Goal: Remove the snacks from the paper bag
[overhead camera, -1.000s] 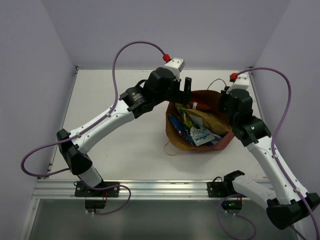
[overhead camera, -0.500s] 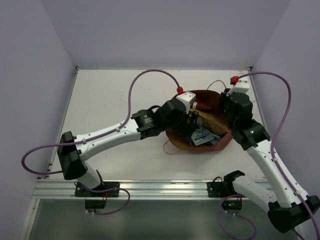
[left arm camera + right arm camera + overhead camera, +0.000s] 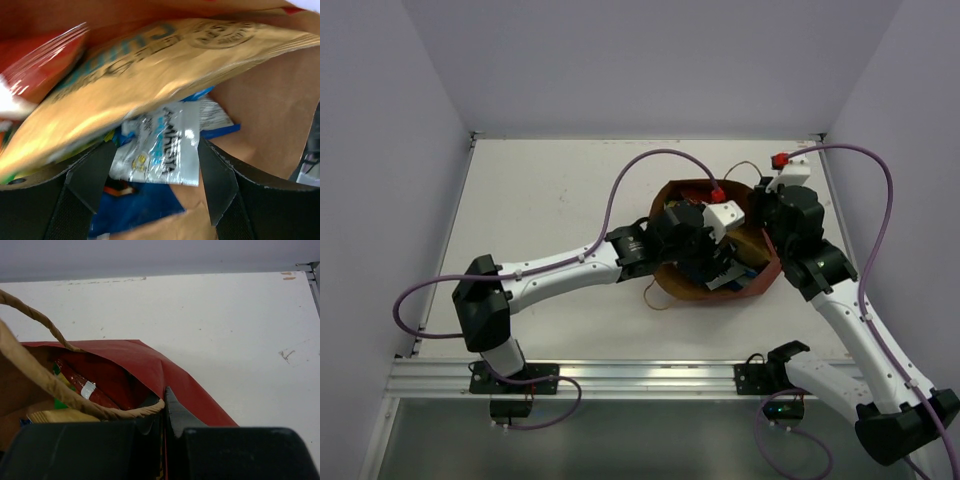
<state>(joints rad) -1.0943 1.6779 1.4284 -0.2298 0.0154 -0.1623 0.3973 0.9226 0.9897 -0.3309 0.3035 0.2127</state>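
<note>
My left end effector (image 3: pixel 155 172) is down inside the bag (image 3: pixel 760 285), which lies on the right half of the worktop (image 3: pixel 550 200). Its jaws stand well apart and have hold of nothing. Between the fingers (image 3: pixel 95 170) lies a blue-white packet (image 3: pixel 165 145), flanked on both sides but not pinched. I cannot tell whether either pad touches it. To its left a red packet (image 3: pixel 35 65) is pressed against the bag wall. A large tan bag (image 3: pixel 165 55) slants across above the blue-white one, and a blue packet (image 3: pixel 135 205) lies below. All the snacks are inside the bag.

On the right, my right end effector (image 3: pixel 165 405) is fully closed on the bag's rim at its far-right edge, holding the mouth up.

A second ago my left arm was outside the bag, its end effector raised beside the far-left rim. It has since swung right and gone down into the mouth, and from above it now covers the packets that showed then. The right end effector has kept its grip.
</note>
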